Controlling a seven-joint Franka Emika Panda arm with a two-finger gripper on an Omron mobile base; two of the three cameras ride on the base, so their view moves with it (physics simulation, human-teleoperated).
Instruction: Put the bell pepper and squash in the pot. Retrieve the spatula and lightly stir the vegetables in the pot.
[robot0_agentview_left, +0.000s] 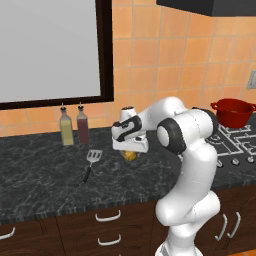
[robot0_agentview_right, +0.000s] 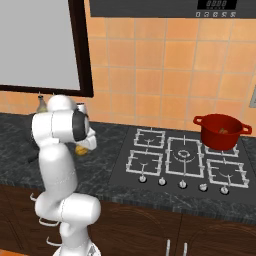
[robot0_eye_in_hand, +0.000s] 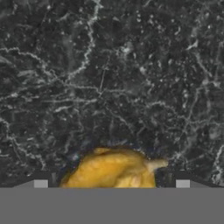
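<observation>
While the dark marbled table (robot0_agentview_left: 40, 170) runs the width of the kitchen under an orange tiled wall, the gas hob (robot0_agentview_right: 182, 160) is set into its right part. The red pot (robot0_agentview_right: 220, 131) stands on the hob's far right burner, with something yellowish showing inside it. The end effector (robot0_agentview_left: 129, 151) hangs low over the table to the left of the hob, well apart from the pot; its fingers (robot0_eye_in_hand: 40, 180) stand spread wide, one on each side of a yellow vegetable (robot0_eye_in_hand: 113, 170) that lies on the table, apparently the squash, without pinching it. Two bottles (robot0_agentview_left: 74, 126), one yellowish and one dark red, stand against the wall. A spatula (robot0_agentview_left: 90, 164) lies flat on the table in front of them, left of the end effector. The writing on the hood display is too small to read.
</observation>
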